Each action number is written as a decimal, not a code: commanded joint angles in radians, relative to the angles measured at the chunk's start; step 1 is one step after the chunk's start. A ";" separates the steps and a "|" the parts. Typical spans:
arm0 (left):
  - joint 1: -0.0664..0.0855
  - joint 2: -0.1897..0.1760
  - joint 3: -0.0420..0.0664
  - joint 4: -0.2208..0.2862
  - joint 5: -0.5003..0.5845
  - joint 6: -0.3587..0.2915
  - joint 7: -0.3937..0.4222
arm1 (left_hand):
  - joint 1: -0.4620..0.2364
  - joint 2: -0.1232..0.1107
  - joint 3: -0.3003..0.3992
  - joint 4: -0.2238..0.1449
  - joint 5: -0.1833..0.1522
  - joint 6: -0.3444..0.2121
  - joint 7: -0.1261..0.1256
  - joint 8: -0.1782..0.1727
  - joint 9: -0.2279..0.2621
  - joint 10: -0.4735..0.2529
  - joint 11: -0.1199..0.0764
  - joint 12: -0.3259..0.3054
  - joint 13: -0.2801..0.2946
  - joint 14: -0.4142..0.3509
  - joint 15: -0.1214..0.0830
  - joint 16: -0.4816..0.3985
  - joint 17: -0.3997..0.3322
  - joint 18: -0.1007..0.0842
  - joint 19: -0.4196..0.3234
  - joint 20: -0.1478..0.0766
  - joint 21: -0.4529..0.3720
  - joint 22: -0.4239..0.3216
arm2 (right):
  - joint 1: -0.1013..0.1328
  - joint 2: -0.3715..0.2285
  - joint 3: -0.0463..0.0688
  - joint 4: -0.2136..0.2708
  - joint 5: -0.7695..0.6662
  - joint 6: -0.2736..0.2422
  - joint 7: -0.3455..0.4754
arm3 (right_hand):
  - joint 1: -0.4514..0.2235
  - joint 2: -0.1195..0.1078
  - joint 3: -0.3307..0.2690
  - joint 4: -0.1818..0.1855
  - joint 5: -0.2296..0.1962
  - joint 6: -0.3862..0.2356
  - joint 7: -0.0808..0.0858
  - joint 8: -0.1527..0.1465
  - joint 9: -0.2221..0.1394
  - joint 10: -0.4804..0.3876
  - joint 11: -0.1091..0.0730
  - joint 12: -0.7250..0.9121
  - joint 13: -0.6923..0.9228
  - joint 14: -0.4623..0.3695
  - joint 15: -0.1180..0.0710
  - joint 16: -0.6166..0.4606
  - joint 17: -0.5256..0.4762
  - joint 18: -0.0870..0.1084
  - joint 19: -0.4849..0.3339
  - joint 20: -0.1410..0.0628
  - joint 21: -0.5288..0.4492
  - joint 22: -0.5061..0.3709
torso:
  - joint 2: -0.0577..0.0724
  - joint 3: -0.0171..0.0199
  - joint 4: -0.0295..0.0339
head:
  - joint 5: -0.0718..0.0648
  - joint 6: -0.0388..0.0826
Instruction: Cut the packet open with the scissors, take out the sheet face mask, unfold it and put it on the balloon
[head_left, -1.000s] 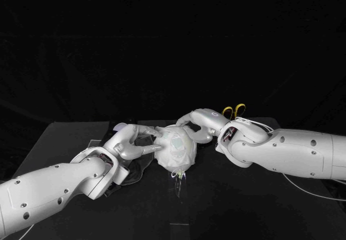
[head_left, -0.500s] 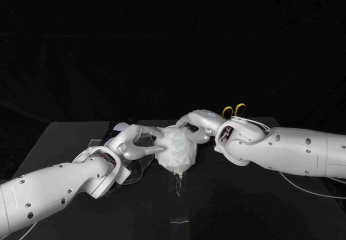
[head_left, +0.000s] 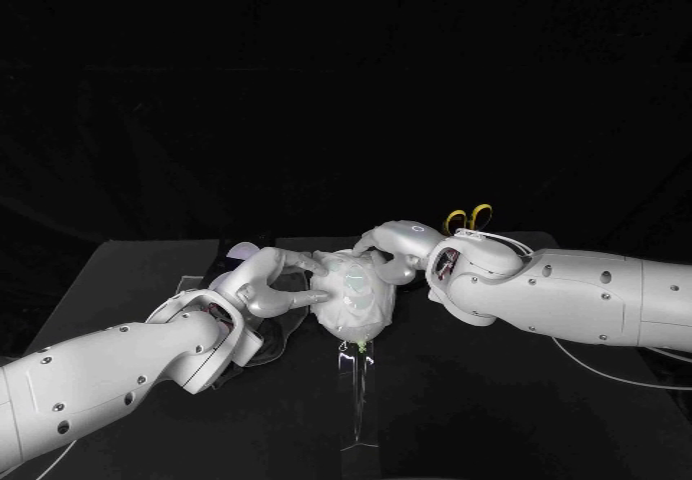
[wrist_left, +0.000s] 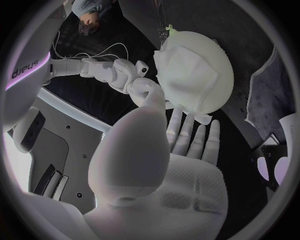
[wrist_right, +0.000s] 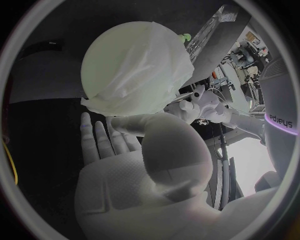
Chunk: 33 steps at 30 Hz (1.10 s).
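A pale green balloon (head_left: 353, 300) stands on a clear stand (head_left: 356, 385) at mid-table, knot downward. The white sheet face mask (head_left: 351, 288) is draped over it; it also appears in the left wrist view (wrist_left: 190, 75) and the right wrist view (wrist_right: 134, 70). My left hand (head_left: 271, 287) is against the balloon's left side, fingers (wrist_left: 187, 132) spread and touching the mask's left side. My right hand (head_left: 397, 250) curls over the balloon's far right side, fingertips (wrist_right: 100, 132) at the mask's edge. Neither hand visibly pinches anything. The scissors' yellow handles (head_left: 466, 217) poke up behind my right wrist.
A dark packet (head_left: 231, 265) with a pale patch lies just behind my left hand, on the grey mat (head_left: 130, 275). A dark grey cloth lies under my left wrist. My right arm's cable (head_left: 620, 375) trails over the table at the right.
My left hand's fingers have barely moved at the balloon's left side, and my right arm has edged a little to the left. The balloon and mask have stayed in place.
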 joint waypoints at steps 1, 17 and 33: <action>0.001 0.002 0.001 0.003 -0.006 0.016 -0.011 | 0.001 0.008 -0.007 -0.002 -0.002 0.006 -0.002 -0.002 -0.001 0.003 -0.003 0.000 0.001 -0.005 0.003 -0.004 -0.001 -0.010 0.008 0.000 -0.004 -0.002 | -0.003 0.008 -0.001 -0.006 0.001 0.007 -0.029 | -0.002 0.012 0.006 -0.018 -0.005 -0.007 0.009 -0.002 -0.004 -0.026 0.000 -0.004 -0.002 -0.012 0.002 -0.006 -0.003 -0.011 -0.005 -0.006 0.008 0.008 | 0.001 0.0016 0.0001 | 0.001 0.001; 0.001 0.006 0.001 0.007 0.000 0.032 -0.024 | 0.003 0.018 -0.007 -0.003 -0.002 0.014 -0.003 -0.001 -0.001 0.024 0.002 0.003 0.003 -0.007 -0.004 -0.009 -0.001 -0.010 0.011 0.000 -0.006 -0.005 | -0.002 0.054 0.007 -0.061 0.022 0.031 -0.043 | -0.012 0.017 0.015 -0.037 -0.005 -0.038 0.008 -0.005 -0.020 -0.039 0.004 -0.003 -0.001 -0.021 0.010 -0.005 -0.008 -0.012 0.000 -0.007 0.017 0.032 | 0.000 -0.0004 0.0011 | 0.002 -0.003; 0.001 0.006 0.001 0.013 0.002 0.033 -0.027 | 0.006 0.022 -0.007 -0.003 -0.002 0.017 -0.004 0.000 -0.001 0.034 0.004 0.004 0.003 -0.007 -0.009 -0.011 0.000 -0.010 0.014 0.000 -0.007 -0.005 | 0.002 0.107 0.010 -0.144 0.025 0.191 -0.094 | -0.023 0.038 0.019 -0.048 -0.005 -0.020 0.000 0.003 -0.023 -0.002 0.010 0.002 0.002 -0.017 0.005 -0.004 -0.010 -0.017 -0.003 -0.009 0.030 0.060 | -0.001 -0.0007 0.0008 | 0.002 -0.007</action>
